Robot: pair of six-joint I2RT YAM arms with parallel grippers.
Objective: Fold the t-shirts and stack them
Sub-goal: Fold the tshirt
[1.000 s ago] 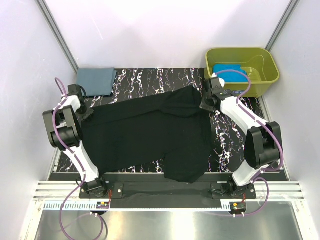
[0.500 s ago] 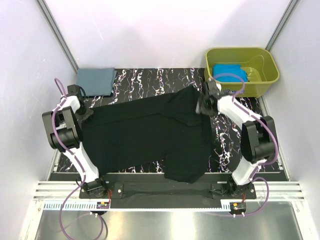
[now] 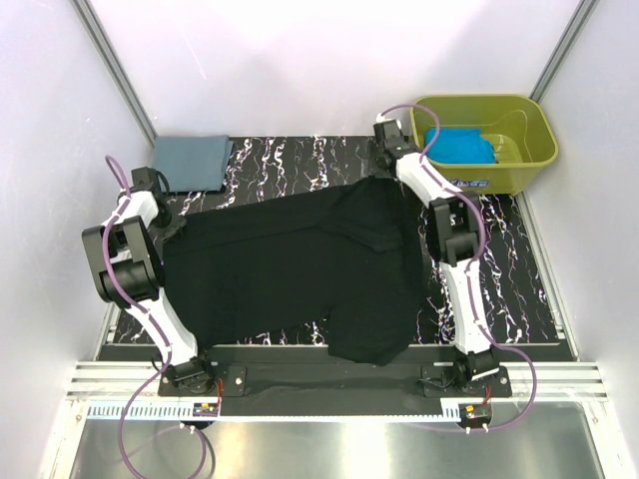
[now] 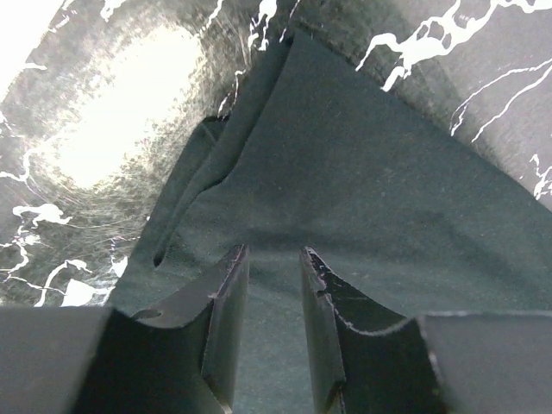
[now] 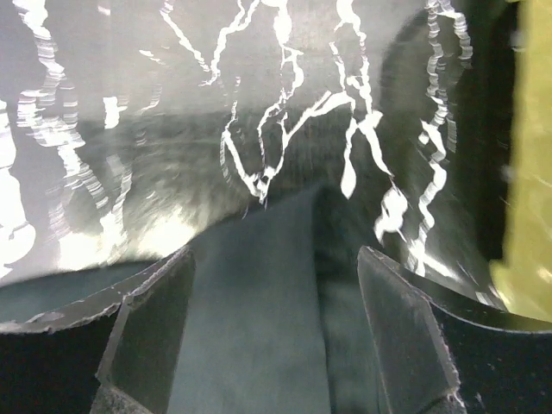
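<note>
Black t-shirt [image 3: 290, 264] lies spread mid-frame, likely for folding; right gripper [image 5: 274, 259] gapes empty over its upper-right corner; left gripper [image 4: 272, 252] sits narrowly parted at the left edge, hold unclear.

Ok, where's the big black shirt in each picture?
Top external: the black t-shirt lies spread across the middle of the table.
Left wrist: it fills the centre and right.
Right wrist: it sits at bottom centre.
Shared landmark: the white-veined marbled tabletop.

No text, label, brand, number or sign can be read anywhere.
</note>
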